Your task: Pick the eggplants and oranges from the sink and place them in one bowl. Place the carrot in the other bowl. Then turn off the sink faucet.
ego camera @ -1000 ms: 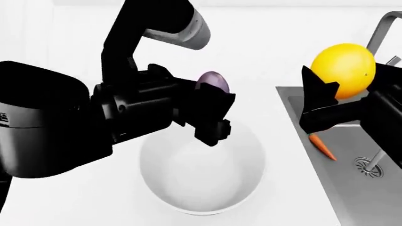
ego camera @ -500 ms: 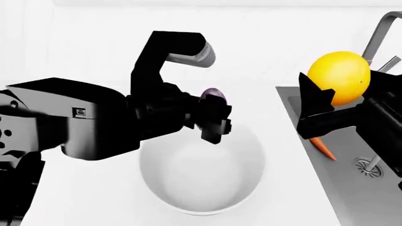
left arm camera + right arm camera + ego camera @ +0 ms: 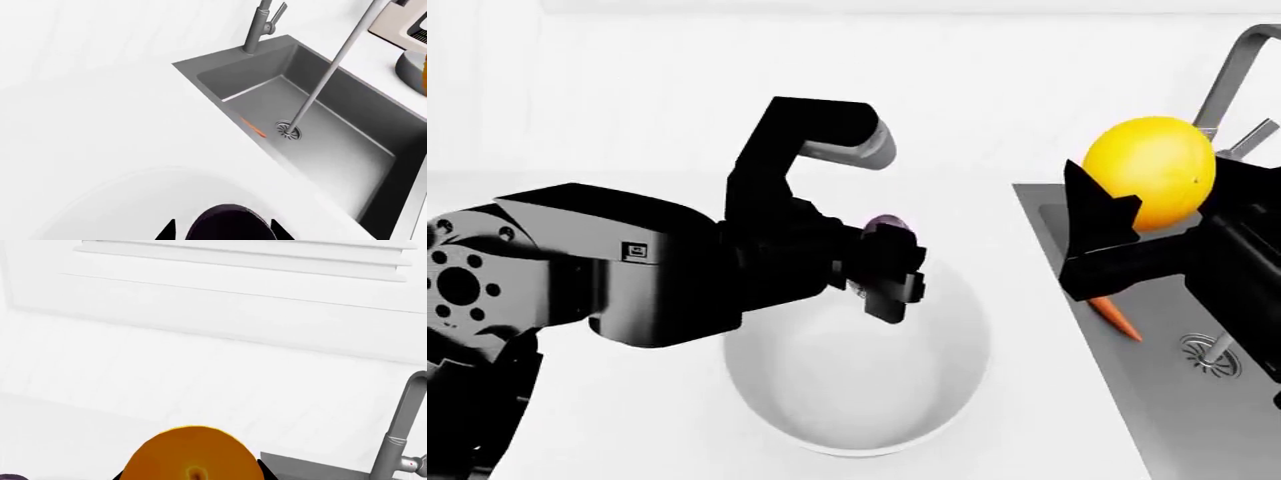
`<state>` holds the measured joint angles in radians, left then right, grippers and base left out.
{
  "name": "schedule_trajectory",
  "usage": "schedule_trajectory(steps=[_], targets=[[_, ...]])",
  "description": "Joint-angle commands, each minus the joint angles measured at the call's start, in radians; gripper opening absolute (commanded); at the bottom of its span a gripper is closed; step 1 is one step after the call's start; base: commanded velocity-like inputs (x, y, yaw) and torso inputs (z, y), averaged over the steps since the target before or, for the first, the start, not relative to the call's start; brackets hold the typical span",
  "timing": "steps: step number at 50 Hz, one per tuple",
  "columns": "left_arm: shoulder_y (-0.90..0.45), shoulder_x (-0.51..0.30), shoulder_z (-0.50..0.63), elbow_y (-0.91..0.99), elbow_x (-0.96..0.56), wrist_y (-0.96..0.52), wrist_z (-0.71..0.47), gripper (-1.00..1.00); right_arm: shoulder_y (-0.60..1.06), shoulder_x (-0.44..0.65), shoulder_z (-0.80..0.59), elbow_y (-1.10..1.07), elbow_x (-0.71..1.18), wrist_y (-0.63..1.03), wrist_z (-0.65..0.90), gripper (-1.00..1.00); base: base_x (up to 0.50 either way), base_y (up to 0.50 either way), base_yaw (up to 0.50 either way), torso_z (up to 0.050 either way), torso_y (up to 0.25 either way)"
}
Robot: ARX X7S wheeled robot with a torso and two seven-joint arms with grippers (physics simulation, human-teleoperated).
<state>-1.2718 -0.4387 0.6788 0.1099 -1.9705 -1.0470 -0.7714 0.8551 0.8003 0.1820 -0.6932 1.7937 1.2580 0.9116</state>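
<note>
The sink (image 3: 1174, 420) is sitting at the right of the white counter with its faucet (image 3: 263, 25) running a stream onto the drain, and the white bowl (image 3: 854, 360) is standing on the counter just beside it. The left gripper (image 3: 888, 262) is pinching the eggplant (image 3: 888, 222) over the bowl's far rim. The right gripper (image 3: 1121, 215) is clamping the orange (image 3: 1152, 170) above the sink's far-left corner, while the carrot (image 3: 1113, 314) is lying on the sink floor near the drain.

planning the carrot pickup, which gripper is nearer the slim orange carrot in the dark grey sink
Right. The right gripper, holding the round yellow-orange fruit, hangs just above the carrot; the left gripper, clamping the dark purple eggplant, is over the large white bowl.
</note>
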Motion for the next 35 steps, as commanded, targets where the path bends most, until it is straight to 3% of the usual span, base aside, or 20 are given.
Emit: schedule_trajectory(steps=[1, 16, 26, 29, 30, 31, 35], targets=[[-0.007, -0.003, 0.007, 0.032, 0.022, 0.01, 0.013, 1.0, -0.008, -0.004, 0.013, -0.005, -0.041, -0.003, -0.032, -1.0, 0.0, 0.0, 0.0, 0.0, 0.0], [-0.041, -0.024, -0.005, 0.062, -0.004, 0.01, -0.008, 1.0, 0.012, -0.012, -0.02, 0.005, -0.041, -0.012, -0.028, -1.0, 0.0, 0.0, 0.0, 0.0, 0.0], [-0.098, -0.103, -0.062, 0.102, 0.036, 0.027, -0.039, 1.0, 0.141, -0.066, -0.154, 0.097, 0.008, 0.002, -0.034, -1.0, 0.0, 0.0, 0.0, 0.0, 0.0], [-0.12, -0.165, -0.08, 0.172, 0.1, 0.015, -0.077, 1.0, 0.224, -0.085, -0.241, 0.165, 0.072, 0.017, -0.008, -1.0, 0.0, 0.0, 0.0, 0.0, 0.0], [-0.089, -0.315, -0.198, 0.322, 0.097, 0.043, -0.186, 1.0, 0.374, -0.232, -0.391, 0.315, 0.102, 0.126, -0.059, -1.0, 0.0, 0.0, 0.0, 0.0, 0.0], [-0.082, -0.41, -0.21, 0.376, 0.1, 0.045, -0.194, 1.0, 0.411, -0.246, -0.482, 0.459, 0.08, 0.141, -0.077, -1.0, 0.0, 0.0, 0.0, 0.0, 0.0], [-0.036, -0.482, -0.248, 0.395, 0.106, 0.06, -0.183, 1.0, 0.413, -0.272, -0.492, 0.493, -0.005, 0.148, -0.154, -1.0, 0.0, 0.0, 0.0, 0.0, 0.0]])
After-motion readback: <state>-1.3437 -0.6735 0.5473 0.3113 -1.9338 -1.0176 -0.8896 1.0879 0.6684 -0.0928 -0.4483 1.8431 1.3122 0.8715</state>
